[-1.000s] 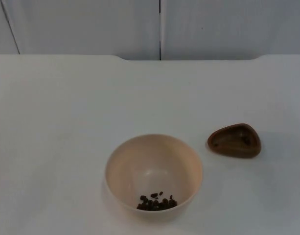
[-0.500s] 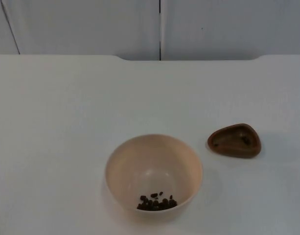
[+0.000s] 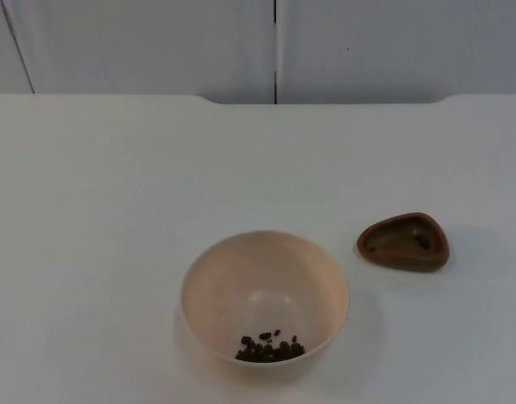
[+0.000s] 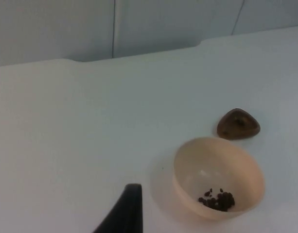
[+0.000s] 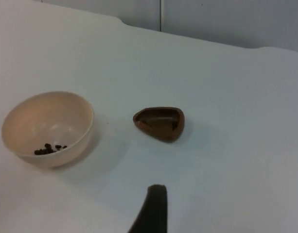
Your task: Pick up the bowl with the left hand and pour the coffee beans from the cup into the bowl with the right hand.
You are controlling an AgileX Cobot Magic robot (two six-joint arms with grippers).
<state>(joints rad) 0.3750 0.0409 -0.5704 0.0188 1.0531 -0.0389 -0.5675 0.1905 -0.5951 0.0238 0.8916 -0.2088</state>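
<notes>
There is one bowl [image 3: 264, 300] and one cup [image 3: 403, 242] on the white table [image 3: 114, 185]. The bowl is cream-coloured and stands upright; the cup is brown, with a rounded three-cornered rim, and stands at about 2 o'clock from the bowl, near it but not touching. In the bowl lies one small heap of coffee beans [image 3: 270, 347] against the near wall — the single beans are too small to count. Inside the cup I see a few dark spots, and I cannot tell what they are.

The left wrist view adds one black fingertip of the left gripper [image 4: 123, 209], above the table and apart from the bowl [image 4: 218, 177] and cup [image 4: 238, 124]. The right wrist view adds one fingertip of the right gripper [image 5: 152, 208], apart from the cup [image 5: 159, 123] and bowl [image 5: 48, 128]. For both grippers I cannot tell how the jaws stand. Behind the table is a grey partition wall [image 3: 156, 42].
</notes>
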